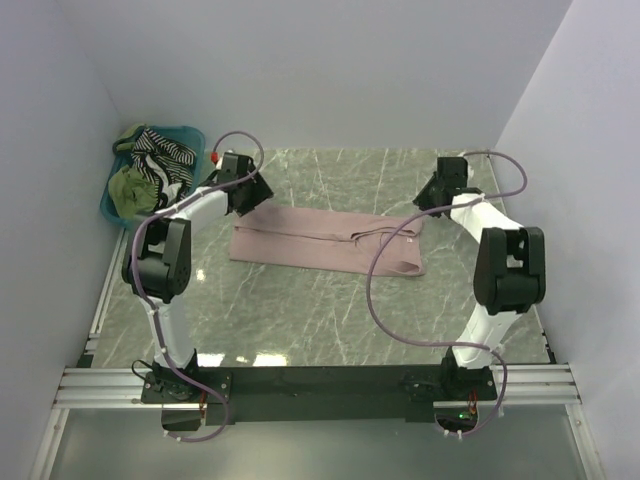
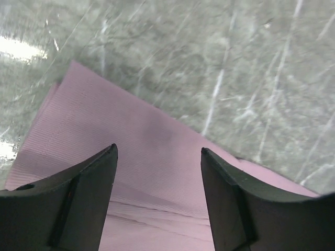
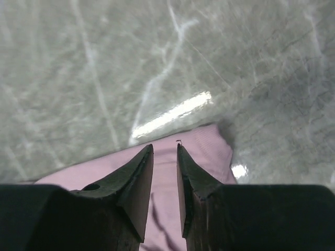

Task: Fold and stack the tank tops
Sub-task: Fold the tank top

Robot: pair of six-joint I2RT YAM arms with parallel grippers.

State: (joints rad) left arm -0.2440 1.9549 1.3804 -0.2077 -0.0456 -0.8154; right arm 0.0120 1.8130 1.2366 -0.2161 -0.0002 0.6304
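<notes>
A dusty pink tank top [image 1: 320,242] lies flat on the marble table, folded into a long strip across the middle. My left gripper [image 1: 255,190] hovers over its far left end, jaws wide open and empty; the left wrist view shows the gripper [image 2: 158,149] above the pink cloth [image 2: 104,115]. My right gripper [image 1: 432,195] is over the far right end. In the right wrist view the gripper [image 3: 165,145] has its jaws only narrowly apart above the cloth's corner [image 3: 207,149], holding nothing. A striped top [image 1: 165,150] and an olive top [image 1: 130,188] lie in the basket.
The teal plastic basket [image 1: 106,207] stands at the far left against the wall. White walls close in the table at the back and both sides. Purple cables loop from both arms, the right one hanging over the pink top's right end.
</notes>
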